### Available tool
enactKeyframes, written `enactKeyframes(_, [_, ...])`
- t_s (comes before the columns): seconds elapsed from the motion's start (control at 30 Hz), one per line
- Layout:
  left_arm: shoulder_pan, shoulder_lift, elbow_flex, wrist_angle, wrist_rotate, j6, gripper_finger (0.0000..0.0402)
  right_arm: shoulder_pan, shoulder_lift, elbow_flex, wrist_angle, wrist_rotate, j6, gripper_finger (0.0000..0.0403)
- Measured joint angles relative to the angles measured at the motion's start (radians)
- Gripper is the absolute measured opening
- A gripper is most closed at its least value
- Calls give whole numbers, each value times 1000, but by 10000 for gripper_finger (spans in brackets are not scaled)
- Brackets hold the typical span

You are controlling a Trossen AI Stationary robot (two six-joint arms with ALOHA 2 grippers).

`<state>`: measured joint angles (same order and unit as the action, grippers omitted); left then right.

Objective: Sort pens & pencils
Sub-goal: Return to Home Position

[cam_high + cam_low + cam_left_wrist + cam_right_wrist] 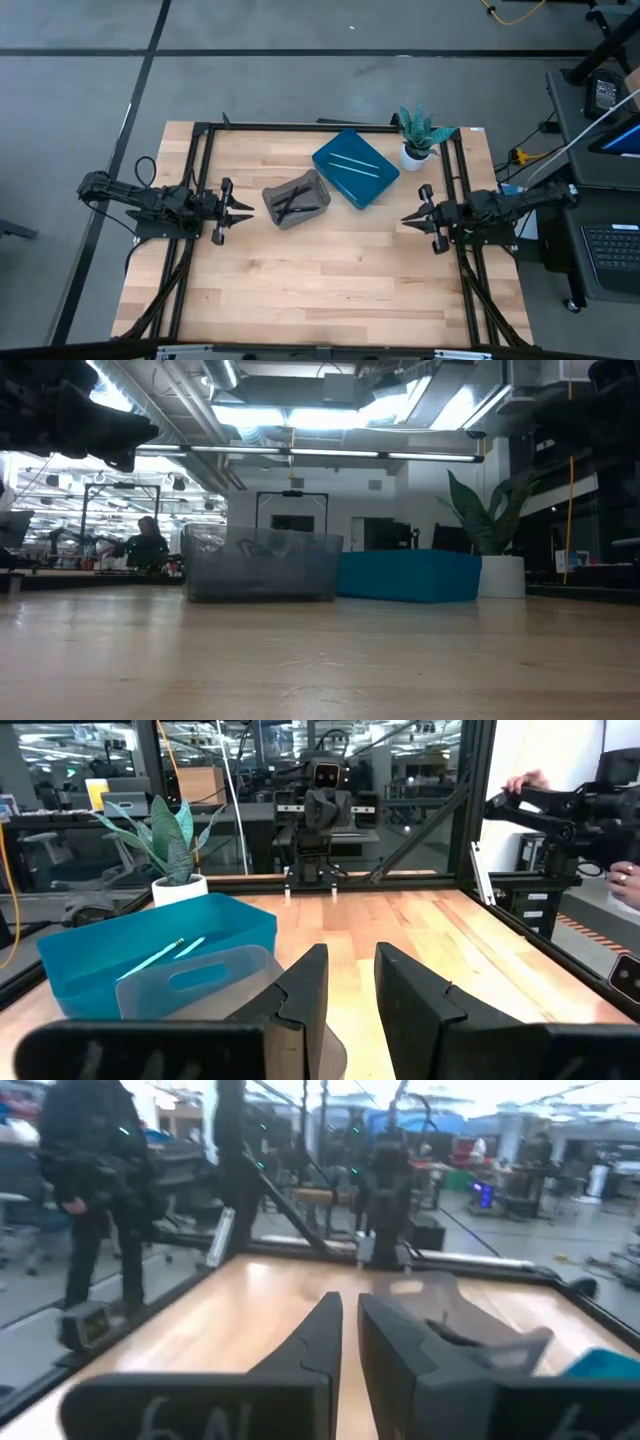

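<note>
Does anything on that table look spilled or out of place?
Nothing stands out. The black sticks lie in the grey bin, the light blue sticks in the blue bin, none on the table. The plant stands upright; the left gripper and right gripper hang at the sides.

Mid-frame on table: smaller bin holding shorter sticks; just upper right, larger bin (two longer sticks inside); right again, potted plant

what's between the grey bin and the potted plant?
The blue bin, holding two light blue sticks, lies between the grey bin and the potted plant; the high view shows it.
</note>
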<state>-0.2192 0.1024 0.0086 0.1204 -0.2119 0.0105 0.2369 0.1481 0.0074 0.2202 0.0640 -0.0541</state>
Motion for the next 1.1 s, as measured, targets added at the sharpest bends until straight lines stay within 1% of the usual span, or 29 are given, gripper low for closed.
enactKeyframes(0.1, [0, 0, 0, 0, 0, 0, 80, -27, -62, 0, -66, -74, 5, 40])
enactKeyframes(0.23, [0, 0, 0, 0, 0, 0, 80, -52, -146, 0, -129, -155, -27, 39])
enactKeyframes(0.3, [0, 0, 0, 0, 0, 0, 80, -62, -146, 0, -138, -174, -28, 39])
enactKeyframes(0.4, [0, 0, 0, 0, 0, 0, 80, -65, -141, 0, -150, -179, -17, 39])
enactKeyframes(0.57, [0, 0, 0, 0, 0, 0, 80, -65, -146, 0, -166, -190, 46, 39])
enactKeyframes(0.77, [0, 0, 0, 0, 0, 0, 80, -69, -146, 0, -181, -191, 50, 39])
enactKeyframes(0.87, [0, 0, 0, 0, 0, 0, 80, -87, -146, 0, -182, -191, 55, 39])
enactKeyframes(1.0, [0, 0, 0, 0, 0, 0, 80, -132, -146, 0, -181, -190, 141, 39])
enactKeyframes(1.1, [0, 0, 0, 0, 0, 0, 80, -177, -146, 0, -181, -190, 150, 39])
